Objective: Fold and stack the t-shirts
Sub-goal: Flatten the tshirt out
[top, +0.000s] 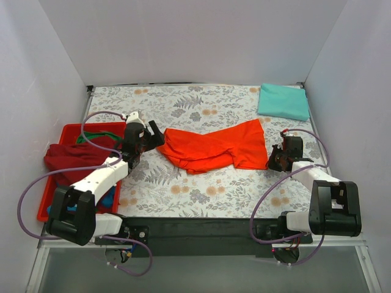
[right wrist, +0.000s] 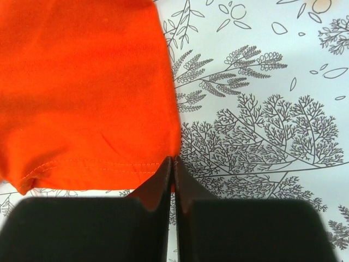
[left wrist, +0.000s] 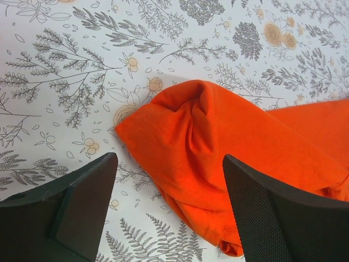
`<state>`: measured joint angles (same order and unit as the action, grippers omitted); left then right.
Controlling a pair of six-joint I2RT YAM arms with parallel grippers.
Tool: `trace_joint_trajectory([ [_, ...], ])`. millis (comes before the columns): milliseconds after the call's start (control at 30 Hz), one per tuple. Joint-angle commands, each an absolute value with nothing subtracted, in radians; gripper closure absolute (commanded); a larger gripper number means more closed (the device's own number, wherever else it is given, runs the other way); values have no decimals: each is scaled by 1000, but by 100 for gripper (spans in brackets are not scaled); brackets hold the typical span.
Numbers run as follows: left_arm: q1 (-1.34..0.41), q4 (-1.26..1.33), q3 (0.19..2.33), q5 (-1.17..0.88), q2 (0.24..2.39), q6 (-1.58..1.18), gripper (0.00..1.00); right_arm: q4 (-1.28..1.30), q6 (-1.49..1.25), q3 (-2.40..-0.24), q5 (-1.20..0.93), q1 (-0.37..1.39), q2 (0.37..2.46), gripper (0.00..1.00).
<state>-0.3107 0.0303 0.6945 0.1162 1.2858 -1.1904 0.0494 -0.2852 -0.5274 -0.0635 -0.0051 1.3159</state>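
Observation:
An orange-red t-shirt (top: 214,146) lies crumpled and stretched sideways across the middle of the floral table. My left gripper (top: 153,139) hovers open over its bunched left end (left wrist: 218,142), jaws wide apart. At the shirt's right end, my right gripper (top: 275,160) is shut on the corner of the stitched hem (right wrist: 82,82); a sliver of orange shows between its closed fingertips (right wrist: 173,159). A mint-teal t-shirt (top: 283,101) lies folded at the far right corner.
A red plastic tray (top: 67,128) stands at the left edge, holding a maroon shirt (top: 73,155), a green one (top: 95,133) and a bit of blue cloth (top: 110,196). White walls enclose the table on three sides.

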Motion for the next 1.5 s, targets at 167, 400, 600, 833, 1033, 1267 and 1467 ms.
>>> trace_joint_trajectory([
  [167, -314, 106, 655, 215, 1403, -1175, 27, 90, -252, -566, -5, -2, 1333, 99],
  [400, -314, 92, 673, 232, 1469, -1170, 32, 112, -239, -606, 57, -2, 1364, 99],
  [600, -314, 69, 706, 301, 1531, -1187, 45, 114, -235, -609, 60, -12, 1377, 99],
  [833, -305, 116, 719, 296, 1563, -1183, 47, 114, -232, -611, 54, -14, 1382, 99],
  [1033, -291, 173, 707, 282, 1560, -1184, 57, 114, -230, -611, 51, -14, 1391, 99],
  [1267, -275, 193, 741, 212, 1617, -1177, 57, 115, -230, -609, 46, -14, 1391, 99],
  [1467, -275, 189, 773, 160, 1677, -1164, 61, 117, -227, -604, 46, -14, 1387, 99],
])
